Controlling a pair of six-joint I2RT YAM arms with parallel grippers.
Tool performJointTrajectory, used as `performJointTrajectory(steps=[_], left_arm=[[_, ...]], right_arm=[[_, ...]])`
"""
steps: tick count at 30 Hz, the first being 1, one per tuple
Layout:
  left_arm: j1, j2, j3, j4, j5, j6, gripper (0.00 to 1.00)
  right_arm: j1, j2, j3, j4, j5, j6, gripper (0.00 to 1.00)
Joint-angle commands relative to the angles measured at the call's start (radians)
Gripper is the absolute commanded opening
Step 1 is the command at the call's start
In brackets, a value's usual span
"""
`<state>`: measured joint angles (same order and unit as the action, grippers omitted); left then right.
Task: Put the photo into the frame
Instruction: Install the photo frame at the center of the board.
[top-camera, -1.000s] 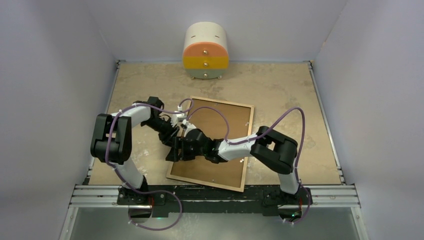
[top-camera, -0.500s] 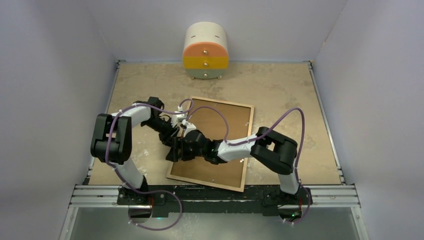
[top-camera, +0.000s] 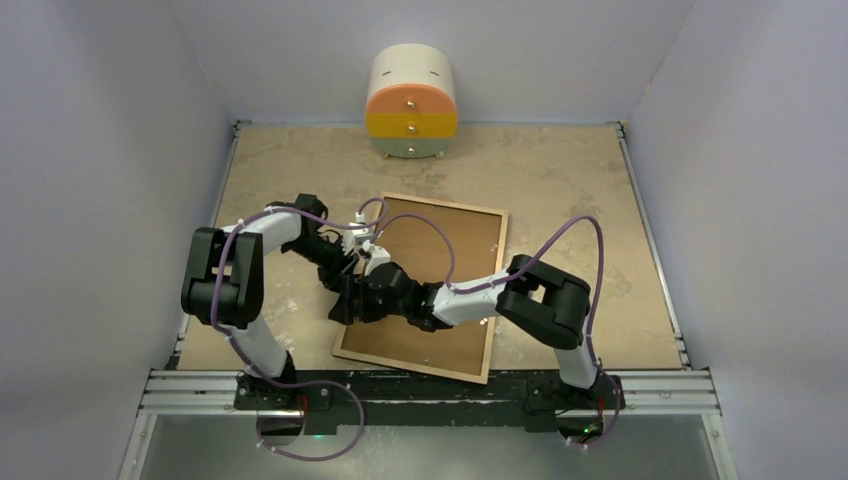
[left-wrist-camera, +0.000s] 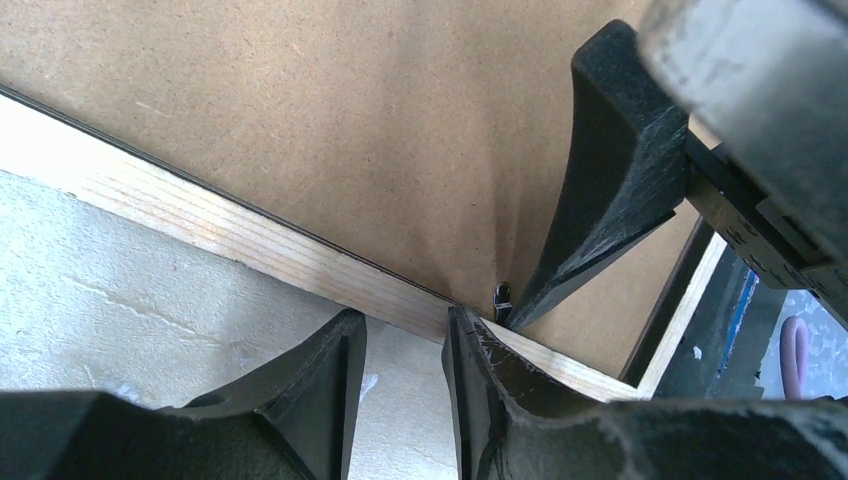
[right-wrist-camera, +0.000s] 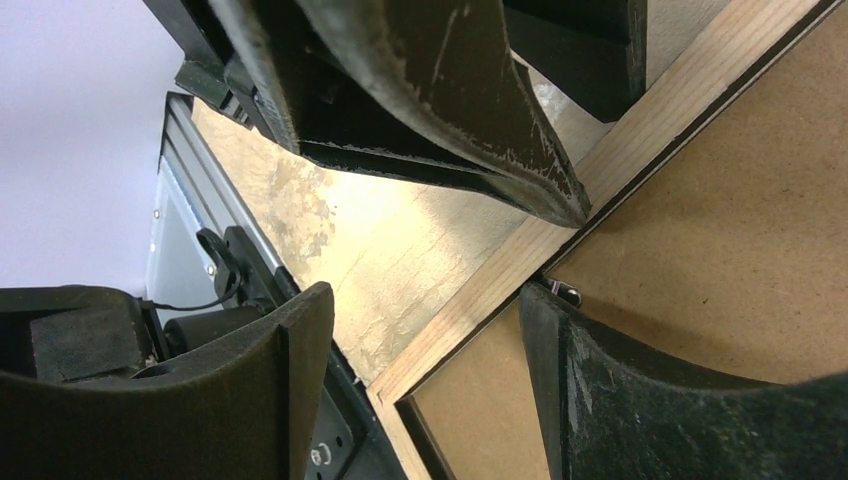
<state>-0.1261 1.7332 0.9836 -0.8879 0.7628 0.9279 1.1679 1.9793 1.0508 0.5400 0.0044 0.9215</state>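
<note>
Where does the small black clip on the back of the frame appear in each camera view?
Top external: not visible; it sits covered at the left edge of the frame.
Left wrist: clip low, right of centre, where backing board meets wooden rail.
Right wrist: clip right of centre, on that seam.
Shared landmark: the wooden rail, the frame's left side from above, diagonal in both wrist views.

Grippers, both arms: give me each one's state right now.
Left gripper: barely open, tips at the wooden edge of the frame, holding nothing.
Right gripper: open, straddling that edge, holding nothing.
</note>
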Motion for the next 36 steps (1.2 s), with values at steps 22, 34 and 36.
performJointTrajectory(steps=[22,34,36], left_arm=[[0.090,0.210,0.300,0.170,0.199,-0.300,0.61],[0.079,0.252,0.249,0.220,0.216,-0.301,0.34],[0.079,0.252,0.235,0.220,0.219,-0.297,0.33]], right_arm=[[-0.387,-0.304,-0.205,-0.004,-0.149,-0.085,0.89],[-0.455,0.086,0.172,-0.034,-0.307,-0.108,0.78],[-0.455,0.120,0.200,-0.020,-0.309,-0.100,0.77]])
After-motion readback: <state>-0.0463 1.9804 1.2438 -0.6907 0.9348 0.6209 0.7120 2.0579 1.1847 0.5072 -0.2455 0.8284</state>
